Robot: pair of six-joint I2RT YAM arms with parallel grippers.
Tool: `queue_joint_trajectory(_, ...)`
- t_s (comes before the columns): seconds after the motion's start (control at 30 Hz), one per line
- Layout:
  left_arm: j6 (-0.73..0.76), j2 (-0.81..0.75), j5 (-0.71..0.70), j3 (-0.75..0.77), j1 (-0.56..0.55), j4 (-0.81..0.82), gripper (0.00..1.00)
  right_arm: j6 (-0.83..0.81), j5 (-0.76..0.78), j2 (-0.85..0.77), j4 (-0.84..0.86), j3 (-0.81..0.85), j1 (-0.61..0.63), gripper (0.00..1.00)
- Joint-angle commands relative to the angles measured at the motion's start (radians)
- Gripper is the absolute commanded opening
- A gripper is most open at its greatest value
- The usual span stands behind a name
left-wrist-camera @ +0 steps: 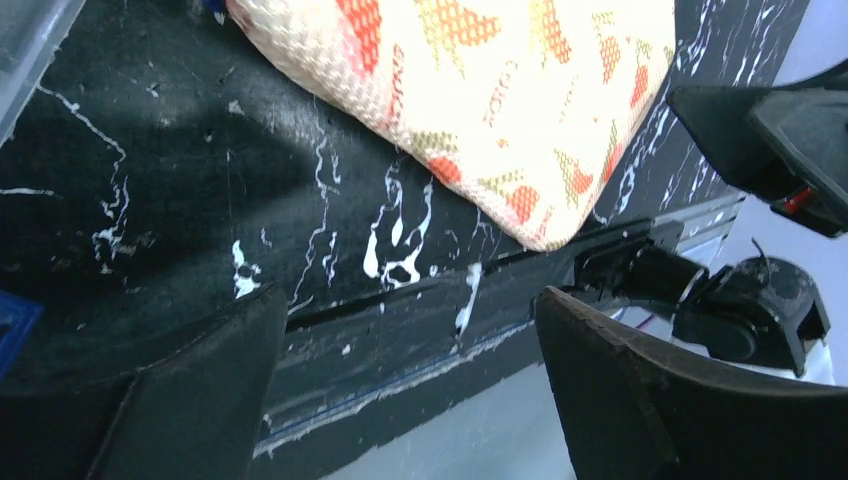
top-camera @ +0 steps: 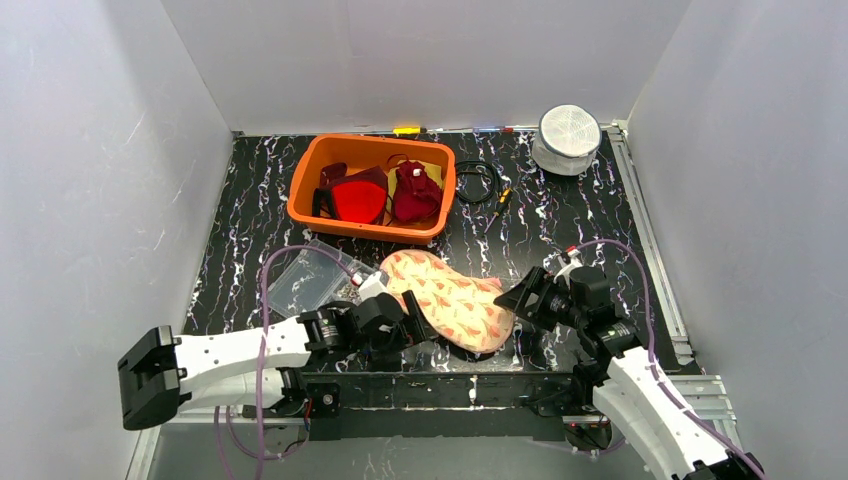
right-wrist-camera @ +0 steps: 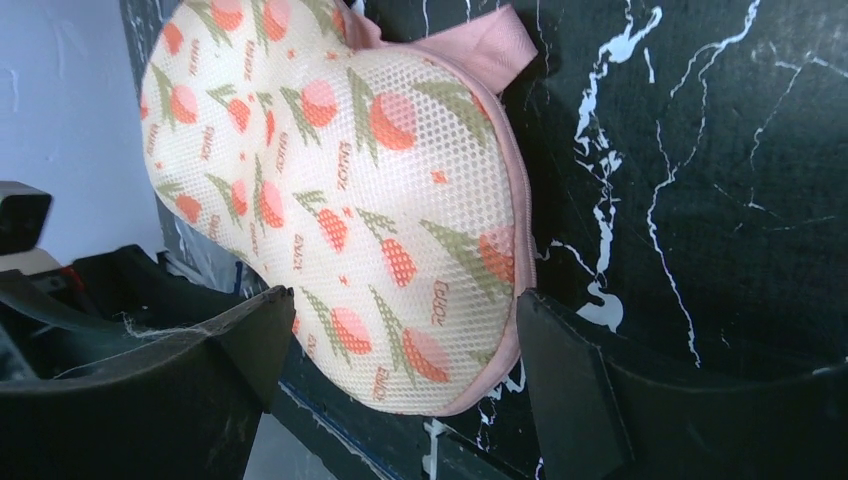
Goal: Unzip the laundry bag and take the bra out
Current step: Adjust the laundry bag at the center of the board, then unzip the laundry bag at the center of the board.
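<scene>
while hovering the left gripper [left-wrist-camera: 408,310] wide apart and empty over the table [left-wrist-camera: 150,200] edge, just beside the bag [left-wrist-camera: 480,90], also spreading the right gripper [right-wrist-camera: 405,305] wide at the bag's right end, clamping nothing. lying flat near the front edge, between both arms. looking barely begun: zip [right-wrist-camera: 520,220] seemingly running closed, bra not showing; needing unzipping, then emptying. showing soft honeycomb mesh, cream with peach prints, pink trim, rounded kidney shape.
</scene>
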Motion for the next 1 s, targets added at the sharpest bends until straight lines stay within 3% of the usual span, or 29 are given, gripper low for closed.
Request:
queue_joint_trajectory(0.0,-0.073,0.024,-0.163,-0.063,-0.026,0.195,0.94,0.05,0.053,-0.046,0.053,0.0,0.013,0.9)
queue_joint_trajectory(0.13,-0.073,0.137,-0.216,-0.061,-0.027,0.342,0.97,0.055,0.08,-0.066,0.021,0.006,0.024,0.91)
queue_joint_trajectory(0.3,-0.134,0.313,-0.273,0.017,-0.026,0.337,0.9,0.075,0.105,-0.117,0.01,-0.001,0.029,0.91)
queue_joint_trajectory(0.53,-0.221,0.416,-0.334,0.05,-0.026,0.346,0.86,0.072,0.151,-0.181,-0.031,0.01,0.042,0.9)
queue_joint_trajectory(0.63,-0.226,0.428,-0.352,0.052,-0.025,0.347,0.74,0.069,0.149,-0.179,-0.035,0.01,0.05,0.9)
queue_joint_trajectory(0.97,-0.216,0.299,-0.39,0.025,-0.025,0.299,0.15,0.038,0.103,-0.145,-0.007,0.033,0.052,0.99)
